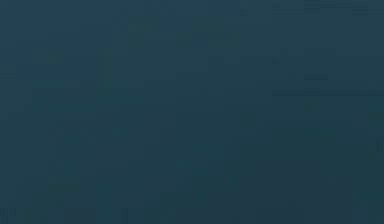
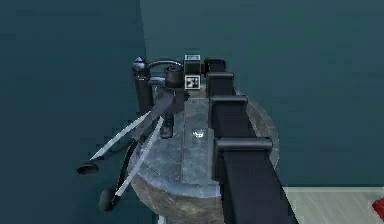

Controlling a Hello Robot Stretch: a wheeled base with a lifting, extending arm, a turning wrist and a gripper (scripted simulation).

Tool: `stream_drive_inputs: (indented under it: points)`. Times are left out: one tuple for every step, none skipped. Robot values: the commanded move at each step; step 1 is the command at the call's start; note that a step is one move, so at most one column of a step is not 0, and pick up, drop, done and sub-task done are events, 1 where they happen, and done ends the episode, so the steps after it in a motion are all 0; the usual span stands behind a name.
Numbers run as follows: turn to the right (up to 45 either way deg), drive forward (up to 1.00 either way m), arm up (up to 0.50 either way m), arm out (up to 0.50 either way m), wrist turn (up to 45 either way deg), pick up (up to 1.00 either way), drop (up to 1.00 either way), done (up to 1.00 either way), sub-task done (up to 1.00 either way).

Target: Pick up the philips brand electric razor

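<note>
Dark square arm (image 2: 240,150) in stepped segments — two white black-marked squares (image 2: 192,80), dark gripper (image 2: 96,184) with thin grey fingers (image 2: 122,140).

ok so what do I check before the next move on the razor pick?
1. Target identified: cannot tell. A small pale blob lies on the round grey table; too small to call a razor.
2. Gripper located: ok. The gripper reaches past the table's edge on the arm side view's left.
3. Gripper free: ok. Only bare teal floor or wall behind its far end, so it holds nothing.
4. Gripper lined up with the blob: not ok. The blob sits next to the arm, well back from the fingers.
5. Base clearance: cannot tell. The forward view has a plain teal wall ahead.
</note>
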Motion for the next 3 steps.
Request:
stream_drive_inputs:
  points:
    - [0.0,0.0,0.0,0.0,45.0,0.0,0.0,0.0,0.0]
    - [0.0,0.0,0.0,0.0,45.0,0.0,0.0,0.0,0.0]
    - [0.0,0.0,0.0,0.0,30.0,0.0,0.0,0.0,0.0]
